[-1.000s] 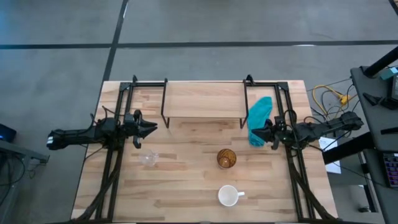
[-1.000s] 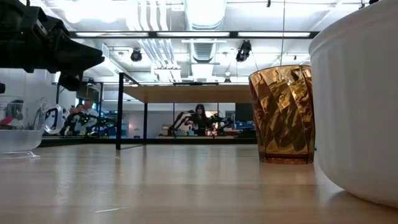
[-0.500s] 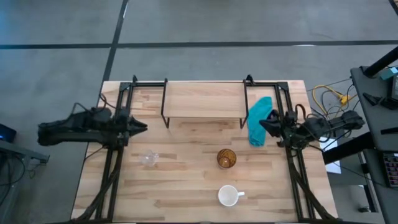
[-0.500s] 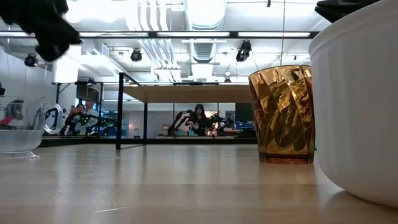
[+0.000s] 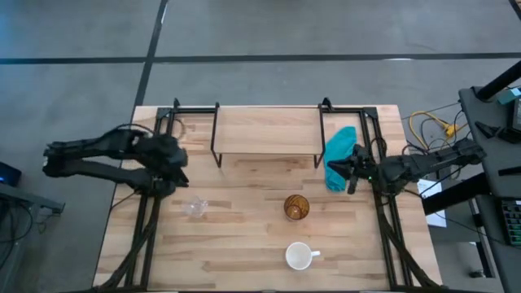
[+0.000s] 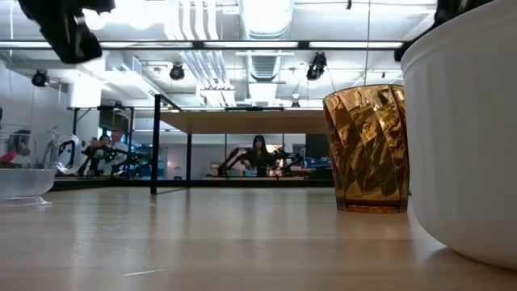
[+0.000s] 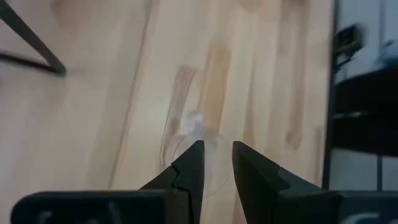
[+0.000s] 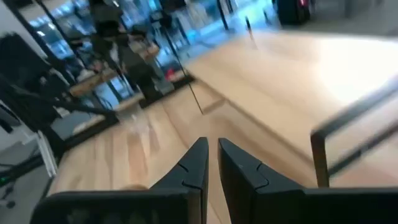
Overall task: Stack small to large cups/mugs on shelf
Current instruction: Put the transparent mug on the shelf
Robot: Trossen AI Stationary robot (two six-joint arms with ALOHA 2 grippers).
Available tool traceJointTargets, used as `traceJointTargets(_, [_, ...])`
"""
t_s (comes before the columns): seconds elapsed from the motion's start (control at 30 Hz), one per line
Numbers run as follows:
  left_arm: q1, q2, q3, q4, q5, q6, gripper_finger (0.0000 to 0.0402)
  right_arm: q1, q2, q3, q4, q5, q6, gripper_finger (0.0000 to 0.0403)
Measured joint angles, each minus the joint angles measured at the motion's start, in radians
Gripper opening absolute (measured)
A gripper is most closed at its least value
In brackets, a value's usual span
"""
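Left gripper [image 7: 216, 163] narrowly parted, empty, above glass cup [image 5: 194, 207] at table's nine o'clock, right gripper [image 8: 212, 163] nearly closed, empty, at three o'clock by teal cloth [image 5: 338, 155], amber tumbler [image 5: 296, 207] centre, white mug [image 5: 299, 257] at six o'clock, shelf [image 5: 267, 130] at twelve o'clock

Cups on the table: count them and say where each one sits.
3. Clear glass cup at the table's left, amber tumbler at centre, white mug near the front edge. None on the shelf.
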Motion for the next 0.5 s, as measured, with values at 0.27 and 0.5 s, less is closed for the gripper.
traceJointTargets(0.27, [-0.015,0.105,-0.084,-0.001,0.014,-0.004,0.0068,0.000,0.145,0.005,0.013,-0.011,0.160,0.0031])
traceJointTargets(0.5, [-0.024,0.148,-0.123,0.010,0.013,0.007,0.0068,0.001,0.238,0.008,0.016,-0.033,0.247,0.0031])
